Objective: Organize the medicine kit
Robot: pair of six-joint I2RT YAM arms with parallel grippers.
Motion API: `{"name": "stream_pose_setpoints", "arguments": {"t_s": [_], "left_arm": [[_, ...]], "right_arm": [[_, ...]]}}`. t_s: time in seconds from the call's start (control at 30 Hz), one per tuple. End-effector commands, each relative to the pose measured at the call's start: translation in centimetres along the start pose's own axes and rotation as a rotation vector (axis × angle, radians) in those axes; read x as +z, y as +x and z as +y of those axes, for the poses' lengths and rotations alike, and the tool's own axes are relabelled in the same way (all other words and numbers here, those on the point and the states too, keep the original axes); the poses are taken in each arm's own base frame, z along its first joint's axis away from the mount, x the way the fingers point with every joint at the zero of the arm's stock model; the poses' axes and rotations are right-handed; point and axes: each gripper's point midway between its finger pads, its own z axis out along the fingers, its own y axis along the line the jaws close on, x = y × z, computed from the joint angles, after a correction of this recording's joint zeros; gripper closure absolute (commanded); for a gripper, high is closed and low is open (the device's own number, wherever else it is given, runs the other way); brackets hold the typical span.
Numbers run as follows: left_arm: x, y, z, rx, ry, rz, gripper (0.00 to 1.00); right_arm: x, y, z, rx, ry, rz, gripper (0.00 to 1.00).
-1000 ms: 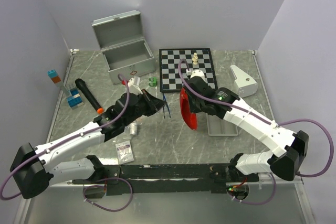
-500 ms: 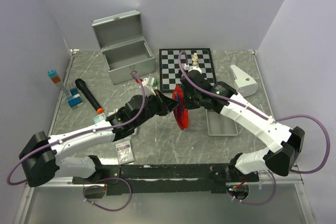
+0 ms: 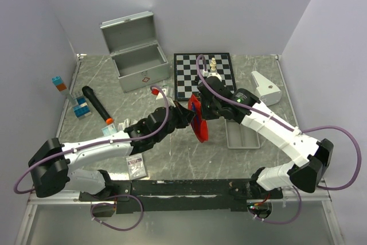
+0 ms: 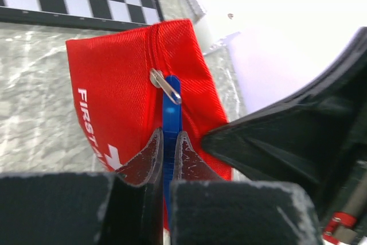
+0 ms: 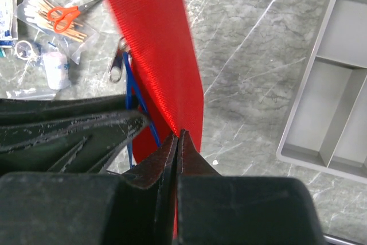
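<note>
The case (image 3: 143, 77) stands open at the back left, lid up, well apart from the pouch (image 3: 198, 121). Near the middle, the left gripper (image 4: 168, 139) is clamped on blue tweezers (image 4: 170, 113), which run up to the zip pull (image 4: 165, 86) on the pouch's edge. The pouch is held on edge above the table, one side pinched tight in the right gripper (image 5: 178, 137). The tray (image 3: 241, 142) lies just right of it.

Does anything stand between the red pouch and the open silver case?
The left gripper does, partly. The right gripper holds the red pouch; the silver case stands open, lid up.
</note>
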Motion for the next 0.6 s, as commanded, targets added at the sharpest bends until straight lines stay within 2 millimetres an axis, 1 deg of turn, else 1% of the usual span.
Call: {"name": "stream_pose_setpoints", "arguments": {"t_s": [0.0,0.1,0.23,0.37,0.4,0.57], "left_arm": [[-0.4,-1.9,-0.4,-0.022,-0.026,-0.078,0.99],[-0.3,-1.9,-0.4,-0.011,-0.030,-0.081,0.99],[0.9,-0.6,-0.1,0.016,-0.067,-0.033,0.99],[1.9,0.6,0.4,0.015,-0.115,0.013,0.99],[2.0,1.0,0.5,0.013,-0.118,0.026,0.99],[1.4,1.4,-0.2,-0.027,-0.093,0.037,0.99]], "right_arm": [[-1.7,-1.6,-0.3,0.045,-0.017,-0.067,1.00],[-1.7,-1.6,-0.1,0.050,-0.030,-0.065,1.00],[-1.7,-1.6,0.1,0.052,-0.040,-0.066,1.00],[-1.9,-1.9,-0.2,0.054,-0.026,-0.076,1.00],[-2.0,-2.0,-0.3,0.054,-0.025,-0.080,1.00],[-1.9,-2.7,-1.0,0.093,-0.019,-0.104,1.00]]}}
